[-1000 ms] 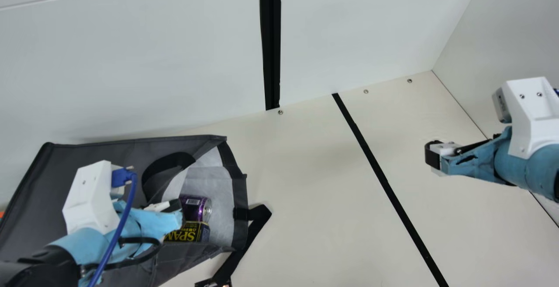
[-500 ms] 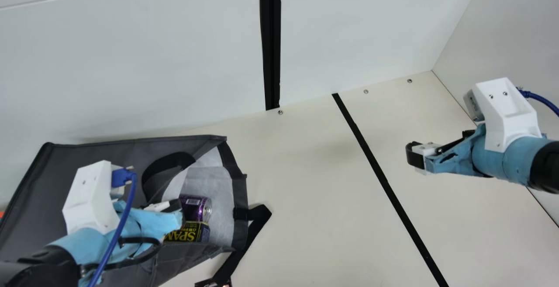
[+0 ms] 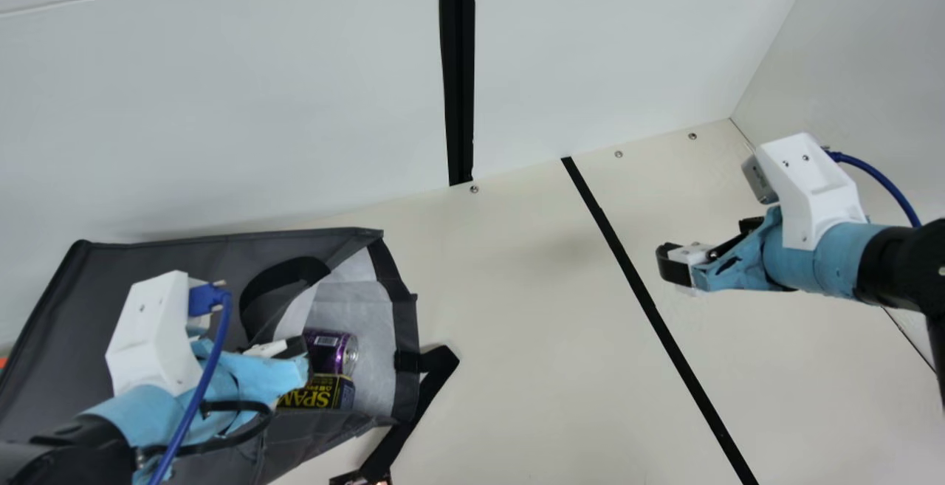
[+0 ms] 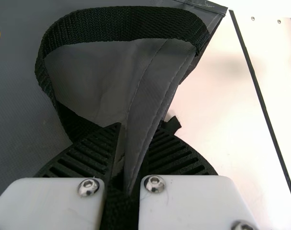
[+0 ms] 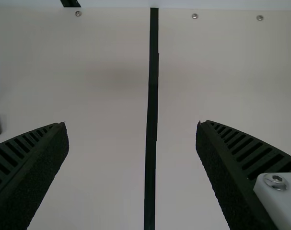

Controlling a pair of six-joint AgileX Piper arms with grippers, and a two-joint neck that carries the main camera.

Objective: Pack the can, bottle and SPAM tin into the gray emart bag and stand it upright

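The gray emart bag (image 3: 184,256) lies on its side at the left of the main view, its mouth facing right. Inside the mouth rest the purple can (image 3: 331,352) and the SPAM tin (image 3: 317,393), side by side. At the bag's upper edge is my left gripper (image 3: 303,359); in the left wrist view the left gripper (image 4: 128,158) is shut on the bag's rim, with a black strap looping beside it on the bag (image 4: 87,81). Over the right part of the table, my right gripper (image 3: 668,267) is apart from the bag; in the right wrist view the right gripper (image 5: 132,124) stands wide open, nothing between its fingers.
A black strap (image 3: 417,404) trails from the bag's mouth onto the cream table (image 3: 517,308). A black line (image 3: 650,308) crosses the table between bag and right arm. White walls (image 3: 258,101) rise behind and at the right. A small dark object (image 3: 362,478) shows at the bottom edge.
My right arm has moved left across the table, toward the black line. The left arm, the bag and the things in its mouth have stayed still.
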